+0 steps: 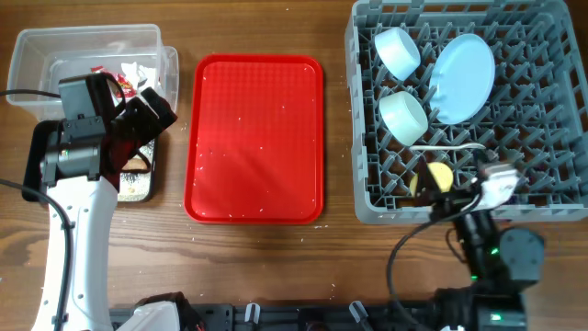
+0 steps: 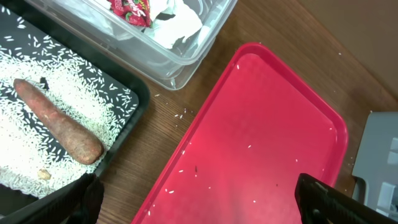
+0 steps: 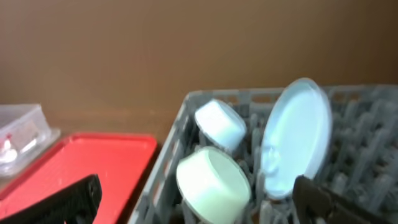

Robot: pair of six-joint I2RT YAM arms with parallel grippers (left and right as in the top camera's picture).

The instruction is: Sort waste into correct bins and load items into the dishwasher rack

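Observation:
The grey dishwasher rack (image 1: 551, 198) at the right holds the light blue bowl (image 1: 398, 51), light blue plate (image 1: 461, 78), pale green bowl (image 1: 404, 117), white spoon (image 1: 450, 147) and yellow cup (image 1: 438, 176). The clear tub (image 1: 55, 44) holds the red-and-white wrapper (image 2: 130, 9) and white paper. The black tray (image 2: 134, 99) holds rice, the brown food piece (image 2: 59, 121) and a small dark bit (image 2: 43, 81). My left gripper (image 2: 199, 205) is open and empty above the gap between the black tray and the red tray. My right gripper (image 3: 199, 199) is open and empty at the rack's front edge.
The flat red serving tray (image 1: 255, 138) lies in the middle with a few loose rice grains on it. Some grains lie on the wood beside it. The rack (image 3: 180, 134), bowls and plate (image 3: 295, 137) take up the lower right of the right wrist view.

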